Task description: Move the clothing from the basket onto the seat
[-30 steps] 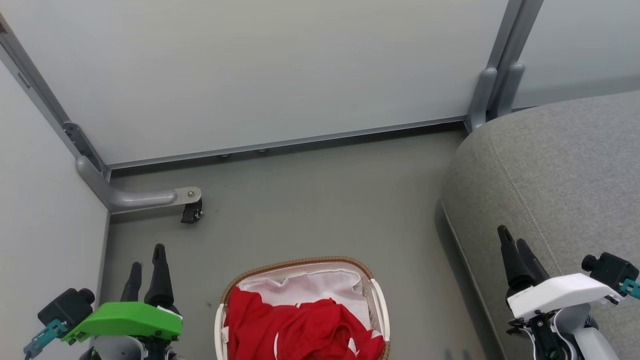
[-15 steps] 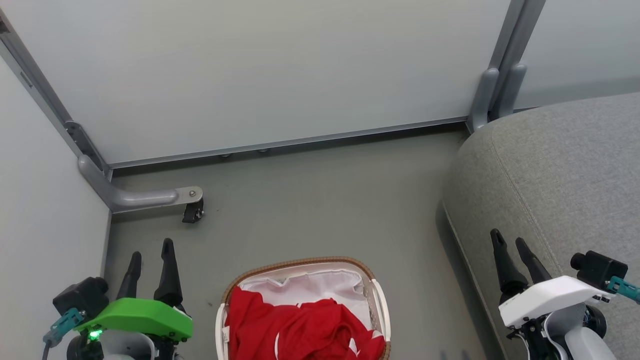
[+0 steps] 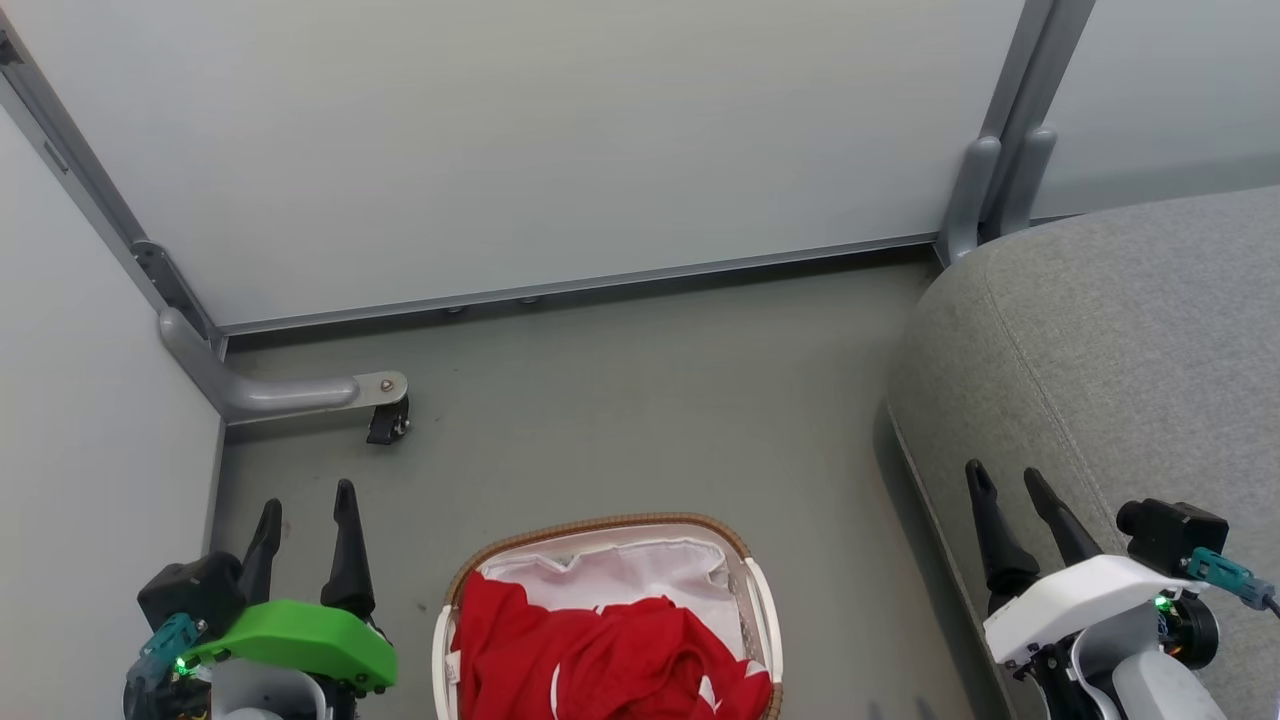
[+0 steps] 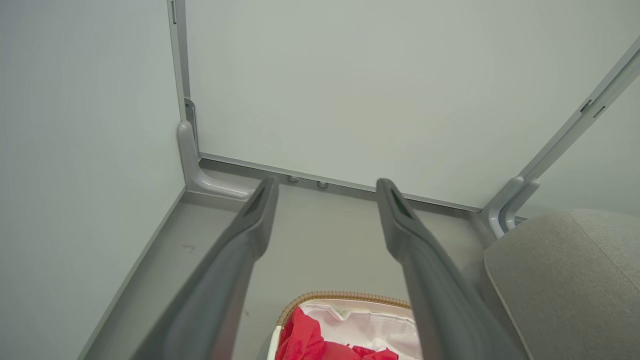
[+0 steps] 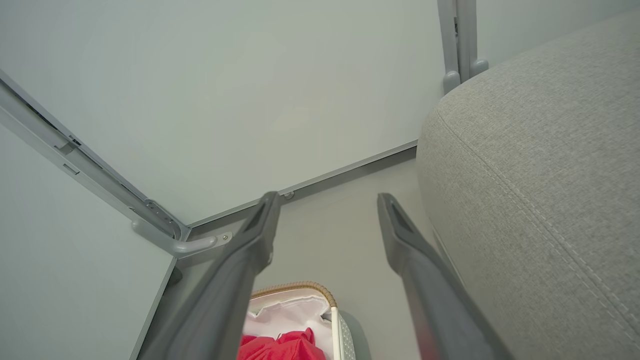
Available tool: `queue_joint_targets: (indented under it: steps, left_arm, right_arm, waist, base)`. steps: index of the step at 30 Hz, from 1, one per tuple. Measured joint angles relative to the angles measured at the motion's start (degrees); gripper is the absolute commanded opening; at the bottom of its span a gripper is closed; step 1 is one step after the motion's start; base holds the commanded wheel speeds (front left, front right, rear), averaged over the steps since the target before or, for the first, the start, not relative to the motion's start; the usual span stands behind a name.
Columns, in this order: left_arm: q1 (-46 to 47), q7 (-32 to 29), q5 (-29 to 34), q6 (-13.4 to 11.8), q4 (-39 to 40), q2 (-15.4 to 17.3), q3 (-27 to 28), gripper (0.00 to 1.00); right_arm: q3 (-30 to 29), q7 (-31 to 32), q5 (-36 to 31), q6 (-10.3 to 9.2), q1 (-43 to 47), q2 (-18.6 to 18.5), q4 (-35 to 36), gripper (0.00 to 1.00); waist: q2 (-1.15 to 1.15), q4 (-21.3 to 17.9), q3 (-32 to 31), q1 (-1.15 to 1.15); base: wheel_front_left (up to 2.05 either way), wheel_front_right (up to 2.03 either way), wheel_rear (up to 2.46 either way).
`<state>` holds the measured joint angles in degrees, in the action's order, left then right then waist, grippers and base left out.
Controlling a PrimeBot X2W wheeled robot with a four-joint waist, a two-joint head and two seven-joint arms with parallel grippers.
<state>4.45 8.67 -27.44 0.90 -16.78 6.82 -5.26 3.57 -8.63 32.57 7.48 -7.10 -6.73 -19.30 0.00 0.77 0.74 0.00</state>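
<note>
Since a second ago both pairs of fingers are staying open. The left gripper (image 3: 307, 497), at the lower left of the head view, is showing a wide gap between its fingers. The right gripper (image 3: 1003, 470), at the lower right, is open the same way and drifting a little toward frame centre.

I am reading both as wide and holding nothing. Each wrist view is showing grey floor (image 3: 620, 400) and part of the basket between the finger pairs.

The clothing (image 3: 600, 665) is lying bunched in the basket (image 3: 600, 523) at the bottom centre of the head view, red folds running off the lower edge. The white liner (image 3: 620, 585) is showing above the red, toward the basket's upper rim.

The basket is sitting on the floor between the two grippers, apart from both.

The seat (image 3: 1130, 340) is taking up the right side of the frame, with nothing lying on the part I am seeing. The right gripper's fingers are overlapping its left edge in the picture; I cannot tell whether they are touching it.

A pale wall panel (image 3: 500, 150) is running across the top, with a small black caster (image 3: 385, 425) at mid left.
</note>
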Motion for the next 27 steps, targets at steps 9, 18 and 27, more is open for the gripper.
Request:
queue_joint_targets:
  steps: [9,18,27]
  left_arm:
    - [0.0,1.2,5.0,-0.7,0.1,0.1,-0.7,1.0]
    - [-0.1,2.4,10.1,-1.0,0.1,0.3,-1.4,1.0]
    - [-0.2,3.5,14.3,-1.2,-0.2,0.4,-1.7,1.0]
  right_arm:
    - [0.7,-1.2,-4.9,0.0,-0.4,-0.4,-0.3,1.0]
    - [1.0,-2.4,-9.7,0.0,-0.6,-0.4,-1.1,1.0]
    - [1.0,-3.5,-14.1,0.0,-0.5,-0.4,-2.2,1.0]
  waist:
    - [0.0,0.2,0.1,0.0]
    - [0.0,0.4,0.2,0.0]
    - [0.0,0.6,-0.2,0.0]
  base:
    - [0.0,0.0,0.0]
    - [0.0,0.0,0.0]
    - [0.0,0.0,0.0]
